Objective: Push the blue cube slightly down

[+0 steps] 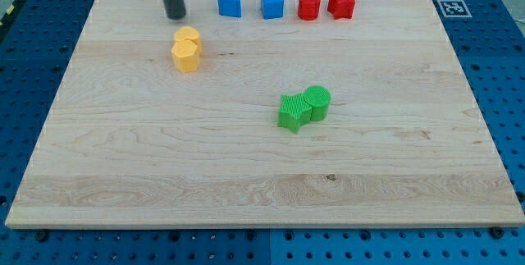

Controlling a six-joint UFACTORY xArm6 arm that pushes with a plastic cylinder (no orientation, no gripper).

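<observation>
tip (175, 16) sitting top-left on counter (246, 175), above yellow blocks (187, 49) | no fingers showing, holding nothing | blue cube (272, 4) lying top row, betw blue triangular block (230, 3) & red cylinder (308, 6), well right of tip
</observation>
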